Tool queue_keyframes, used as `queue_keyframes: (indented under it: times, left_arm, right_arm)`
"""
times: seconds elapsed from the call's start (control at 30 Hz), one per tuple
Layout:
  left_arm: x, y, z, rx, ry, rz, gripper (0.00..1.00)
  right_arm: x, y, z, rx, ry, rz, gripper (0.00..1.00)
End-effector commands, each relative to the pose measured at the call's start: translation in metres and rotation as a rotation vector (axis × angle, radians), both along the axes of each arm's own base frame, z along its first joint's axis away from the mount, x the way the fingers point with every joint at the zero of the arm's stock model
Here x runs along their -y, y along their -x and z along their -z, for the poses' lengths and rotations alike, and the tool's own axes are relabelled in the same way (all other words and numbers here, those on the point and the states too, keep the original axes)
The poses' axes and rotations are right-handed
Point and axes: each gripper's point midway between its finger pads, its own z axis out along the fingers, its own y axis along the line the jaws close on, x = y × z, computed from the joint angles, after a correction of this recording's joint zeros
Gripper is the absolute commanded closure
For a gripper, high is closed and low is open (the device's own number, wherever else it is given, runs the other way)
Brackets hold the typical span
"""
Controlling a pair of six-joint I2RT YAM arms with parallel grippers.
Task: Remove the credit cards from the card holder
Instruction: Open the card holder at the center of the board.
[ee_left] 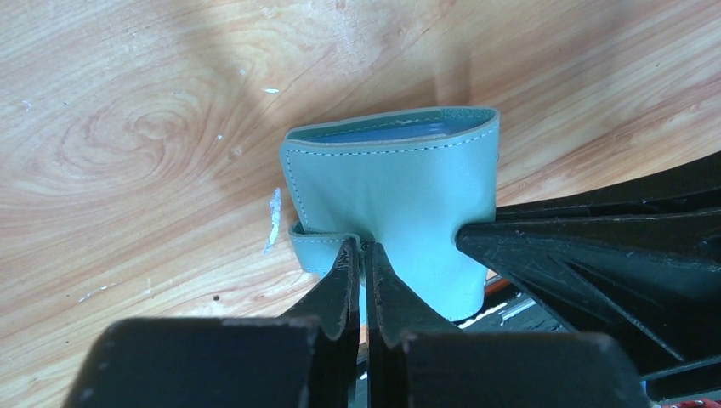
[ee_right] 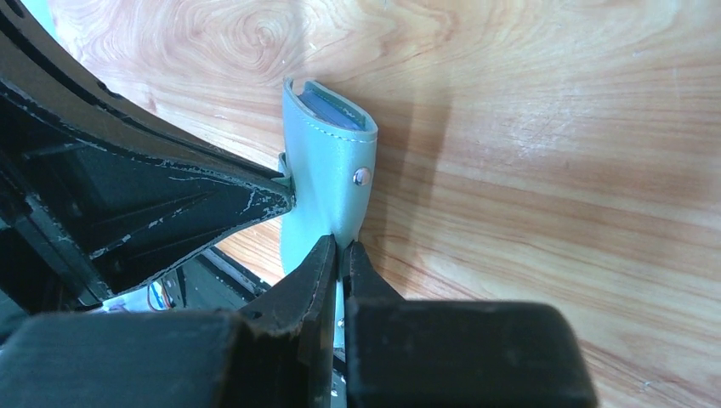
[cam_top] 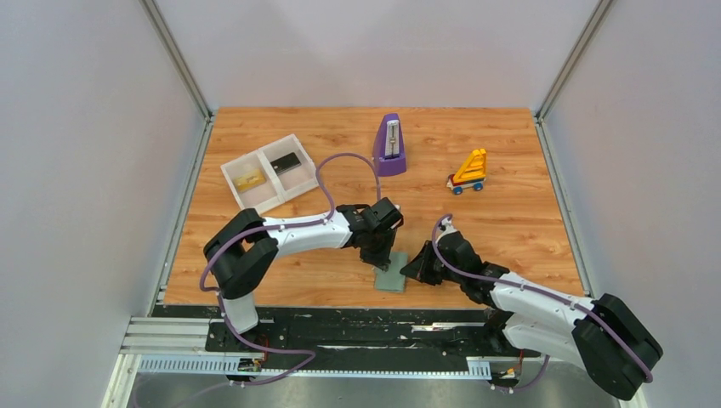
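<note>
Clenching card holder flap and edge, left hand and right hand meet by the table's rim.

— What sort of place is this?
— A robotics lab test cell. There's a wood-grain laminate tabletop boxed in by pale grey panel walls on aluminium posts.
— Anything else?
— Two white-and-black robot arms are bolted to a scuffed black base rail, with looping purple cables.
</note>
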Motion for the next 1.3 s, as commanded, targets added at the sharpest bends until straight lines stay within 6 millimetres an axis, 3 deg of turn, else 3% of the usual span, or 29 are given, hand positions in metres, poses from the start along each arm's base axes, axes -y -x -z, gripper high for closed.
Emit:
queue_keyframes:
  times: [0.0,0.27,0.4,0.47,0.57,0.8,1.07,1.27]
  left_arm:
    - [-0.013,0.004,-0.009,0.031,-0.027,0.023,1.00]
    - [-0.023,0.001,-0.044,0.069,0.093,-0.031,1.00]
    - [-0.037,-0.003,-0.050,0.094,0.152,-0.068,1.00]
    - [-0.046,-0.001,-0.048,0.091,0.168,-0.081,1.00]
    - [-0.048,-0.004,-0.056,0.117,0.224,-0.092,1.00]
    - [-0.048,0.001,-0.065,0.133,0.289,-0.075,1.00]
    - [-0.044,0.003,-0.076,0.150,0.354,-0.065,1.00]
    - [-0.041,0.003,-0.078,0.143,0.365,-0.058,1.00]
  right_arm:
    - [0.000,-0.013,-0.007,0.078,0.050,-0.035,1.00]
    - [-0.005,-0.030,-0.008,0.101,0.116,-0.086,1.00]
    - [-0.008,-0.041,-0.007,0.090,0.174,-0.108,0.97]
    - [-0.012,-0.047,-0.009,0.084,0.194,-0.122,0.90]
    - [-0.021,-0.049,-0.016,0.071,0.188,-0.169,0.70]
    - [-0.034,-0.033,-0.035,0.025,0.115,-0.233,0.38]
    - [-0.054,-0.013,-0.043,0.000,0.107,-0.292,0.33]
    - [-0.067,-0.011,-0.039,-0.003,0.136,-0.289,0.31]
